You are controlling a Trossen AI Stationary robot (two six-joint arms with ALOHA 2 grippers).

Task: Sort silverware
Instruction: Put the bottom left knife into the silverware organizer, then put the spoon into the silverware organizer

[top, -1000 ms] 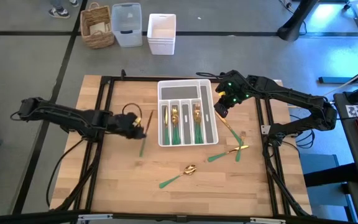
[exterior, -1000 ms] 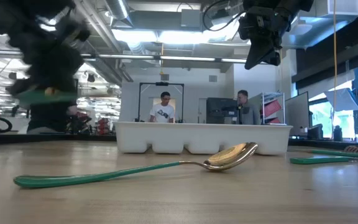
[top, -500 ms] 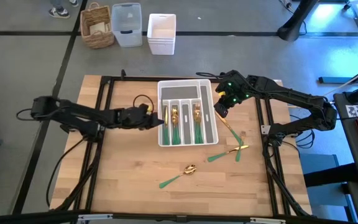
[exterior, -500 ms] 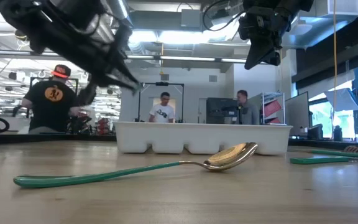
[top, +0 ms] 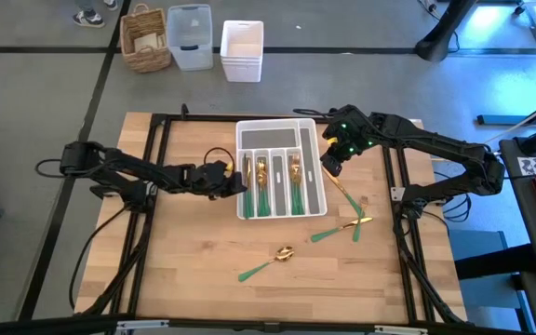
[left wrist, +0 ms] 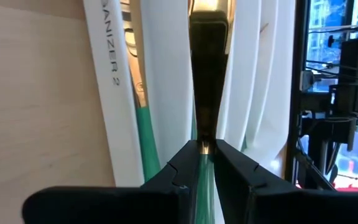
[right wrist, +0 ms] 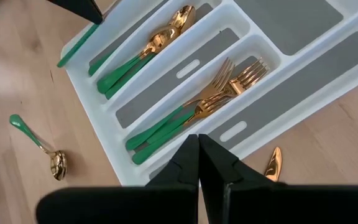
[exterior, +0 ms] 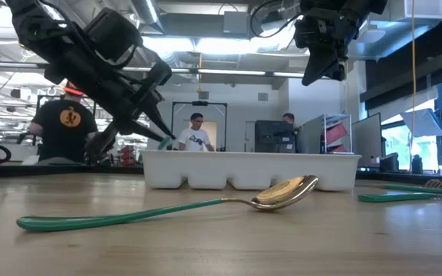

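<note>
1. Here, the silverware is small spoons and forks with shiny gold heads and slim green handles, some in the white slotted plastic cutlery tray (top: 280, 130), others loose on the pale wooden tabletop (top: 184, 279).
2. In the tray's long slots, gold forks (right wrist: 229, 84) lie side by side in one, gold spoons (right wrist: 160, 37) in another, green handles all pointing the same way.
3. A loose gold spoon with a green handle (exterior: 206, 205) lies flat on the tabletop, well in front of the tray, bowl toward the tray.
4. More loose green-handled pieces (top: 342, 226) lie crossed on the tabletop, near the tray's right front corner.
5. The left tool (top: 234, 180) sits at the tray's left edge, fingers (left wrist: 182, 167) clamped on a thin green-handled piece (left wrist: 205, 177) that points along a tray slot.
6. The right tool (top: 328, 166) hangs above the tray's right side, fingers (right wrist: 185, 158) pressed together with nothing between them.
7. Beyond the tabletop, a wicker basket (top: 146, 37) and white bins (top: 242, 50) stand on the floor.
</note>
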